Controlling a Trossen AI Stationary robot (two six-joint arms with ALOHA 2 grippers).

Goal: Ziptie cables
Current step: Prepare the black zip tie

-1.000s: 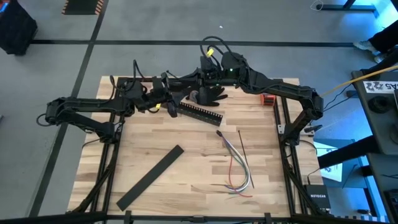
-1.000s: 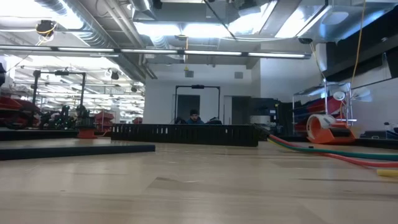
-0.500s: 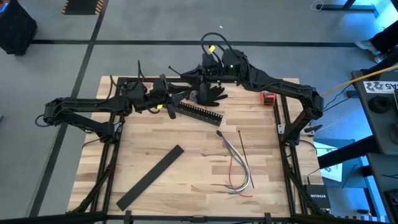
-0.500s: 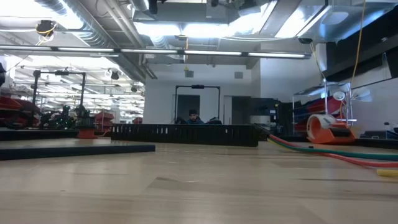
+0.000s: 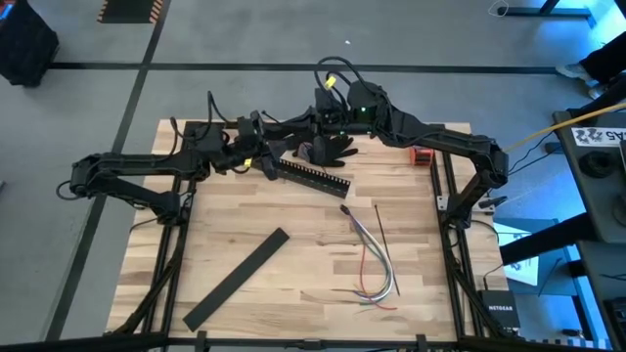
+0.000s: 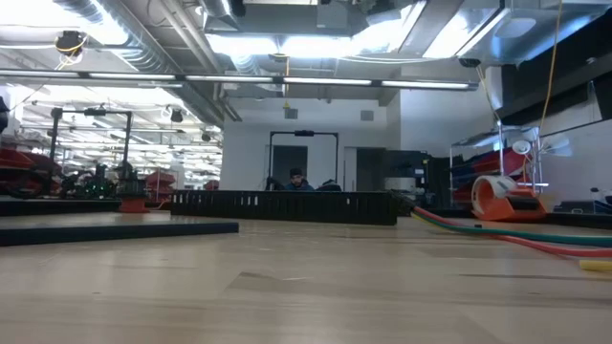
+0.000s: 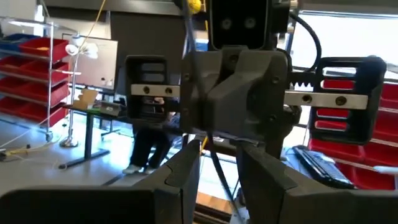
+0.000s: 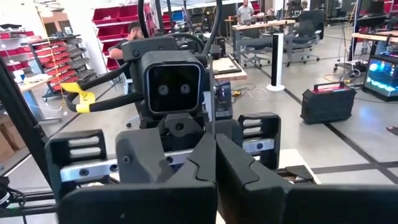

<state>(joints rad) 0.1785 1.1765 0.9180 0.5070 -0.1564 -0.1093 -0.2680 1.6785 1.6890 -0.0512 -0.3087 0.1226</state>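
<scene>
Both grippers raised at the table's [image 5: 225,220] far edge, facing each other, left gripper [image 7: 217,165] fingers narrowly apart, holding nothing, right gripper [image 8: 215,163] fingers pressed together, cables [image 5: 375,256] and ziptie [image 5: 383,227] lying untouched.

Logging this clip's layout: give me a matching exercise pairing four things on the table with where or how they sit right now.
Things:
1. cables
2. ziptie
3. slotted black bar
4. flat black strip

Places or states:
A. at the table's far side, beside both grippers
B. lying diagonally on the near left part
C. straight, thin, lying along the wire bundle
D. loose curved bundle, right of centre

Pairs: 1-D, 2-C, 3-A, 4-B
</scene>
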